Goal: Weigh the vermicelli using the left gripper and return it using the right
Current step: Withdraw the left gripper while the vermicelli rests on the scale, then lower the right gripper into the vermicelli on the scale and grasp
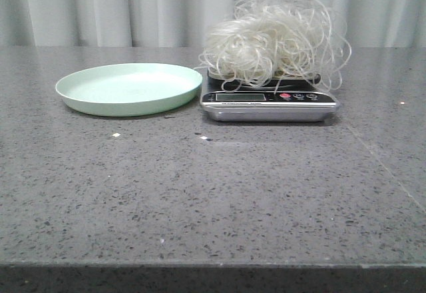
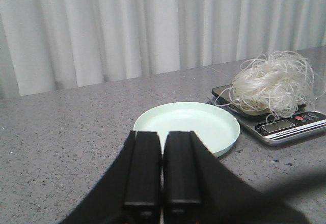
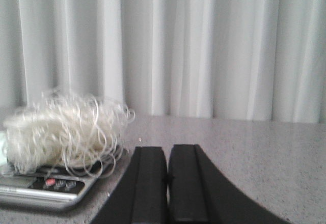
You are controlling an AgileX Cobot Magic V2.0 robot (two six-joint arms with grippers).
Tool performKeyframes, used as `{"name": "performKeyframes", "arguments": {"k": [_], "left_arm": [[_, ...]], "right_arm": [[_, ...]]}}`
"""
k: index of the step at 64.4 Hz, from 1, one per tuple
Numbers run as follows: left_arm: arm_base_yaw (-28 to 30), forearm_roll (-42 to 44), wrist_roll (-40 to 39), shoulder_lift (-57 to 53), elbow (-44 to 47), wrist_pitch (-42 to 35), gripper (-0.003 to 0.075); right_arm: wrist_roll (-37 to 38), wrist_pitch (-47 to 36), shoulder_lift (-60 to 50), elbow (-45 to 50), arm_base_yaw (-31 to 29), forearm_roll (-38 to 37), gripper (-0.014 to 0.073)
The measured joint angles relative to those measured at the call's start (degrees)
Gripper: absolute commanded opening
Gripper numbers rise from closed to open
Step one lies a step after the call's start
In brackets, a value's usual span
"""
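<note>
The vermicelli (image 1: pixel 273 36), a fluffy tangle of thin white strands, lies on the small scale (image 1: pixel 269 101) at the table's back middle; it also shows in the left wrist view (image 2: pixel 270 86) and the right wrist view (image 3: pixel 58 135). The pale green plate (image 1: pixel 126 88) stands empty just left of the scale, also in the left wrist view (image 2: pixel 188 127). My left gripper (image 2: pixel 163 132) is shut and empty, back from the plate's near rim. My right gripper (image 3: pixel 168 147) is shut and empty, to the right of the scale (image 3: pixel 46 186). Neither arm shows in the front view.
A grey speckled stone table (image 1: pixel 213 193) runs to its front edge near the bottom of the front view. A white pleated curtain (image 1: pixel 133 6) hangs behind the table. A few small pale crumbs (image 1: pixel 116 134) lie in front of the plate and scale.
</note>
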Motion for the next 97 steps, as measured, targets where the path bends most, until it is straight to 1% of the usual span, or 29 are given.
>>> {"name": "performKeyframes", "arguments": {"k": [6,7,8,9,14,19,20,21,26,32,42,44,48,49,50,55,58,63,72,73,74,80,90,97], "left_arm": [[0.0,0.0,0.0,0.0,0.0,-0.1,0.0132],[0.0,0.0,0.0,0.0,0.0,-0.1,0.0132],[0.0,0.0,0.0,0.0,0.1,-0.1,0.0130],[0.0,0.0,0.0,0.0,0.1,-0.1,0.0129],[0.0,0.0,0.0,0.0,0.1,-0.2,0.0128],[0.0,0.0,0.0,0.0,0.1,-0.5,0.0128],[0.0,0.0,0.0,0.0,0.1,-0.5,0.0128],[0.0,0.0,0.0,0.0,0.1,-0.5,0.0128],[0.0,0.0,0.0,0.0,0.1,-0.5,0.0128],[0.0,0.0,0.0,0.0,0.1,-0.5,0.0128],[0.0,0.0,0.0,0.0,0.1,-0.5,0.0128],[0.0,0.0,0.0,0.0,0.1,-0.5,0.0128],[0.0,0.0,0.0,0.0,0.1,-0.5,0.0128],[0.0,0.0,0.0,0.0,0.1,-0.5,0.0128],[0.0,0.0,0.0,0.0,0.1,-0.5,0.0128],[0.0,0.0,0.0,0.0,0.1,-0.5,0.0128],[0.0,0.0,0.0,0.0,0.1,-0.5,0.0128],[0.0,0.0,0.0,0.0,0.1,-0.5,0.0128],[0.0,0.0,0.0,0.0,0.1,-0.5,0.0128],[0.0,0.0,0.0,0.0,0.1,-0.5,0.0128],[0.0,0.0,0.0,0.0,0.1,-0.5,0.0128],[0.0,0.0,0.0,0.0,0.1,-0.5,0.0128],[0.0,-0.1,0.0,0.0,0.1,-0.5,0.0128],[0.0,-0.1,0.0,0.0,0.1,-0.5,0.0128]], "right_arm": [[0.1,3.8,0.4,-4.2,0.0,1.1,0.0180],[0.1,3.8,0.3,-3.8,0.0,1.1,0.0180],[0.1,5.4,1.3,-6.0,0.0,1.2,0.0180],[0.1,5.4,1.5,-6.5,0.0,1.2,0.0180],[0.1,8.5,6.1,-12.4,0.0,1.5,0.0180],[0.1,11.6,13.9,-18.5,0.0,1.7,0.0180],[0.1,11.6,13.4,-18.1,0.0,1.7,0.0180],[0.1,12.9,16.1,-20.2,0.0,1.8,0.0180],[0.1,14.6,21.4,-23.4,0.0,2.0,0.0180],[0.1,15.1,26.4,-25.0,0.0,2.1,0.0180],[0.1,16.9,29.2,-25.2,0.0,3.0,0.0188],[0.1,17.3,29.4,-25.7,0.0,3.0,0.0201],[0.1,18.8,30.5,-27.6,0.1,3.1,0.0262],[0.0,19.4,31.1,-28.6,0.3,3.1,0.0303],[0.0,19.8,31.3,-29.2,0.4,3.1,0.0314],[-1.1,23.3,35.5,-34.3,2.3,3.1,0.0463],[-1.4,24.8,38.1,-37.4,3.5,3.1,0.0524],[-2.7,30.2,45.0,-45.4,6.6,2.9,0.0583],[-5.1,39.3,55.8,-57.5,11.4,2.9,0.0590],[-5.7,41.0,58.6,-60.4,12.1,2.9,0.0590],[-5.5,40.6,58.0,-59.9,12.1,2.9,0.0590],[-6.7,47.4,67.0,-69.2,14.5,2.8,0.0590],[-8.7,54.6,78.0,-79.7,15.5,2.7,0.0590],[-10.2,58.2,83.5,-84.5,15.9,2.6,0.0590]]}}
